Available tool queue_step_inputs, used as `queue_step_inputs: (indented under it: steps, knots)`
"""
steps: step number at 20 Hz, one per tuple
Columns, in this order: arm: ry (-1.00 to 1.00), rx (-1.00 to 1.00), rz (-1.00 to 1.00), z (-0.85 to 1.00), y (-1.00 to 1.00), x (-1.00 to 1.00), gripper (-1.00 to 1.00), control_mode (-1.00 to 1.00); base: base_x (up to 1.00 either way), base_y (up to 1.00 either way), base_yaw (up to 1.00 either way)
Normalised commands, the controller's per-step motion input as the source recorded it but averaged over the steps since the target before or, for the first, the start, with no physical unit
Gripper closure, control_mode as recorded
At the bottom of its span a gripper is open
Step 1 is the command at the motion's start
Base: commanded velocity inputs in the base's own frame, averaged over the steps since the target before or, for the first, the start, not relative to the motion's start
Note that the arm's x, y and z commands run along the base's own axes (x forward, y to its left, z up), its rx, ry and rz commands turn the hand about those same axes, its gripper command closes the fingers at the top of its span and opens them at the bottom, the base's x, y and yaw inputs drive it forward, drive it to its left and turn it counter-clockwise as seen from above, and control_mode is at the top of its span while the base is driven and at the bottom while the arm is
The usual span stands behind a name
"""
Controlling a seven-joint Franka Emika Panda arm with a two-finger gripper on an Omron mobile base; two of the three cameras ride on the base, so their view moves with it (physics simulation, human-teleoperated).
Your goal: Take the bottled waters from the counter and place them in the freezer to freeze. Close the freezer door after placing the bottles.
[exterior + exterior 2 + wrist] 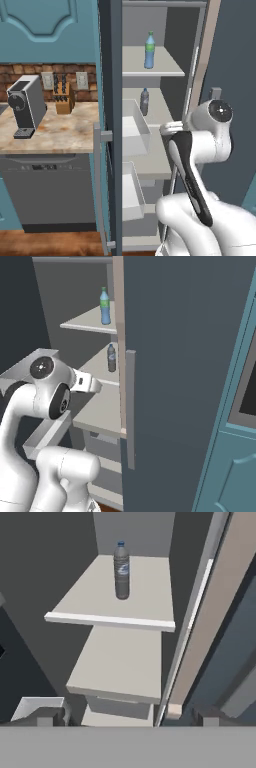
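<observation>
The gripper point(127, 717) was seen with its jaws spread wide, both dark fingertips point(45, 716) apart at 6 o'clock of the hand view, nothing held between them. In the left base view the white arm point(200, 150) was noted at 4 o'clock, reaching toward the open freezer point(150, 125).

Nearest the gripper, a bare pale shelf point(120, 667) was recorded, nothing standing on it. Two clear white bins point(135, 132) were seen on the inside of the open door at the freezer's left side in the left base view, one above the other; no contents could be made out in them.

On the next shelf up point(115, 597), the grey-blue bottle point(121, 569) was seen upright, toward the front, at 12 o'clock of the gripper in the hand view and well apart from it. The same bottle was marked in the left base view point(144, 102) and in the right base view point(112, 358).

Farther and higher, on the upper shelf point(160, 65), the blue bottle with the green top part point(149, 50) was seen upright, also at point(105, 306), above the grey-blue one.

The freezer door point(185, 381) was recorded swung open, at 9 o'clock of the shelves, the closed neighbouring door's bar handle point(130, 406) facing the right base camera.

At 9 o'clock of the left base view, the counter point(60, 132) was noted carrying a coffee machine point(25, 105) and a knife block point(63, 95).
</observation>
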Motion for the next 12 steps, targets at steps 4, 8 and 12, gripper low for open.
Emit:
queue_step_inputs:
  steps: [4,8,12]
  knots:
    - [0.01,0.01,-0.01,0.16,-0.01,-0.84,-1.00,-1.00,0.00,0.00,0.00]
    - [0.09,0.04,-0.02,0.15,-0.01,-0.80,-1.00,-1.00,0.00,0.00,0.00]
    - [0.12,0.06,-0.06,0.01,0.00,-0.69,-1.00,-1.00,0.00,0.00,0.00]
